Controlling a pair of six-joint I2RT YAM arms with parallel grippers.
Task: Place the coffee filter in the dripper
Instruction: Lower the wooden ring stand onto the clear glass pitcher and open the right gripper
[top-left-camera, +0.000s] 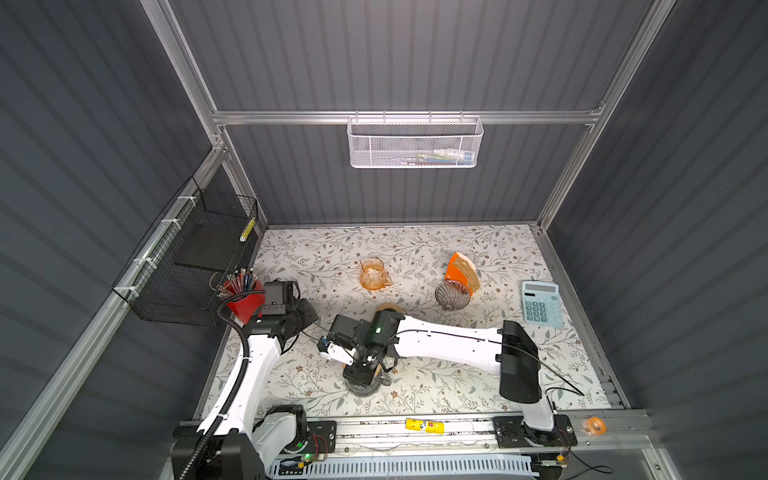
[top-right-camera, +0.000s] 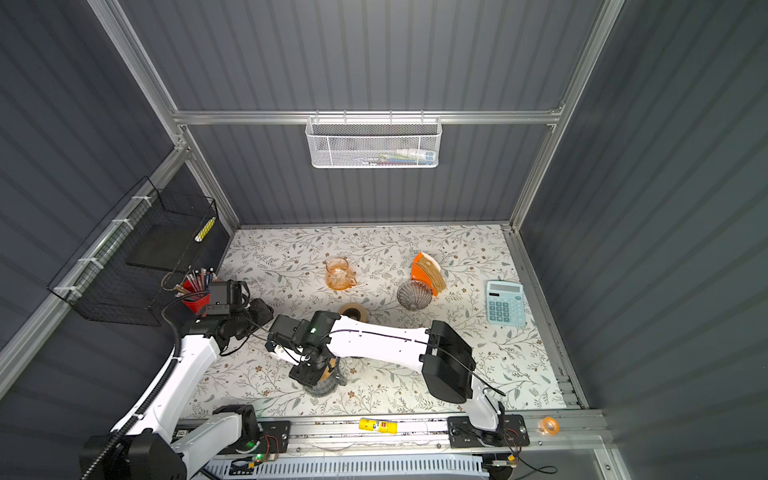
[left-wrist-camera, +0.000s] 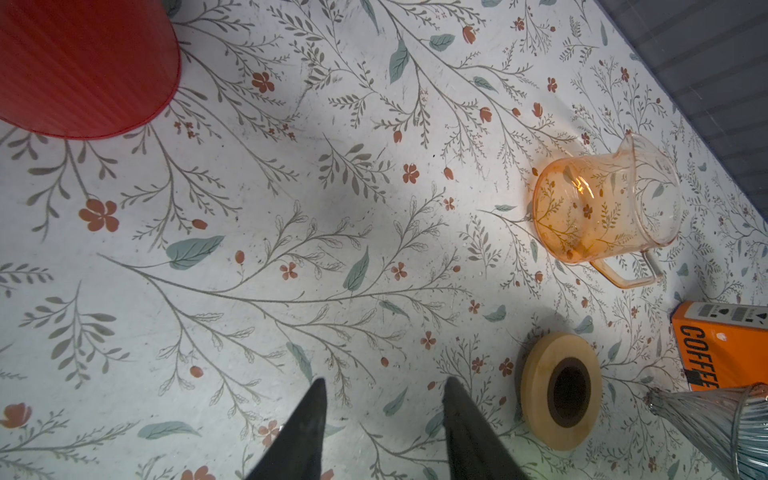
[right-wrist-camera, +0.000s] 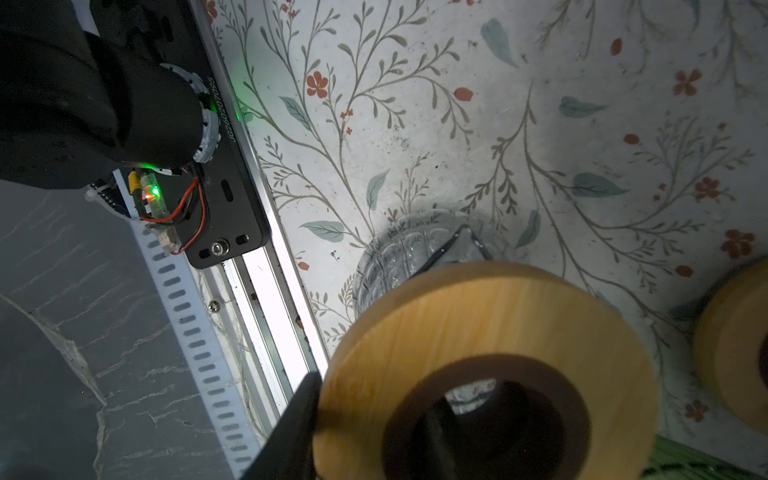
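While pinching wooden ring (right-wrist-camera: 490, 324) in right jaws over glass pot (right-wrist-camera: 395, 257) by surface (top-left-camera: 415, 249) front edge, likely on setup. Holding left jaws spread, empty. Next: seat ring, then pull one coffee filter (top-left-camera: 467, 272) from orange box (top-left-camera: 452, 270), back right, beside seemingly empty dripper (top-left-camera: 452, 294). Pens (top-left-camera: 241, 282) in red cup (top-left-camera: 245, 303), left edge.

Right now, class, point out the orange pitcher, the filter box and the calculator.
orange pitcher (top-left-camera: 375, 275): in a top view, body.
filter box (top-left-camera: 452, 272): in a top view, orange side.
calculator (top-left-camera: 539, 311): in a top view, keypad.
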